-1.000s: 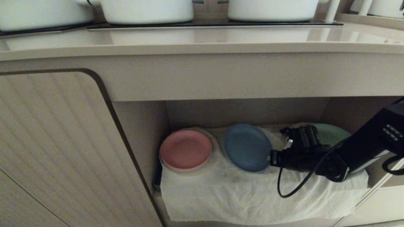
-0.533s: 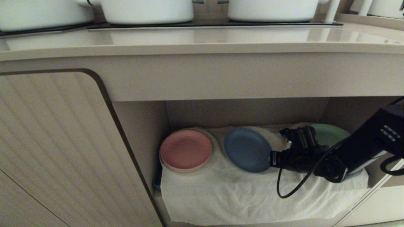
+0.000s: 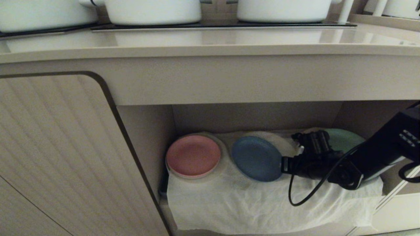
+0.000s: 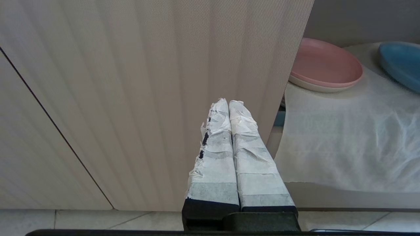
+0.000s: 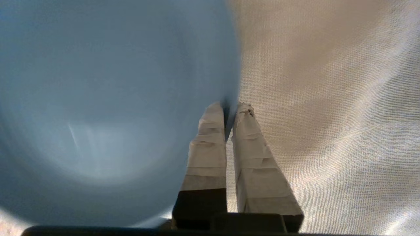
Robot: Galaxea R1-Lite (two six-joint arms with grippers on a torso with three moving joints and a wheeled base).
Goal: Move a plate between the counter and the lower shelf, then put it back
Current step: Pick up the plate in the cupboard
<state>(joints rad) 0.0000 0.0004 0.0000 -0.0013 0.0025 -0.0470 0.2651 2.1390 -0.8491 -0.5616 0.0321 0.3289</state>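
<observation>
The light blue plate [image 3: 256, 159] is in the lower shelf [image 3: 246, 203], low over the middle of the white cloth and tilted only a little. My right gripper [image 3: 283, 165] reaches in from the right and is shut on the plate's right rim. In the right wrist view the plate [image 5: 115, 98] fills one side, and its edge is pinched at the taped tips of the right gripper [image 5: 229, 106]. My left gripper [image 4: 228, 102] is shut on nothing, parked in front of the ribbed door. The counter [image 3: 210, 42] runs above.
A pink plate [image 3: 193, 156] sits at the left of the shelf and a green plate [image 3: 343, 139] lies behind my right arm. A ribbed cabinet door [image 3: 59, 147] stands open on the left. White pots [image 3: 151, 11] stand on the hob panels.
The blue plate's far edge has dropped, so it lies flatter and lower over the cloth. The right gripper has kept its hold and barely shifted.
</observation>
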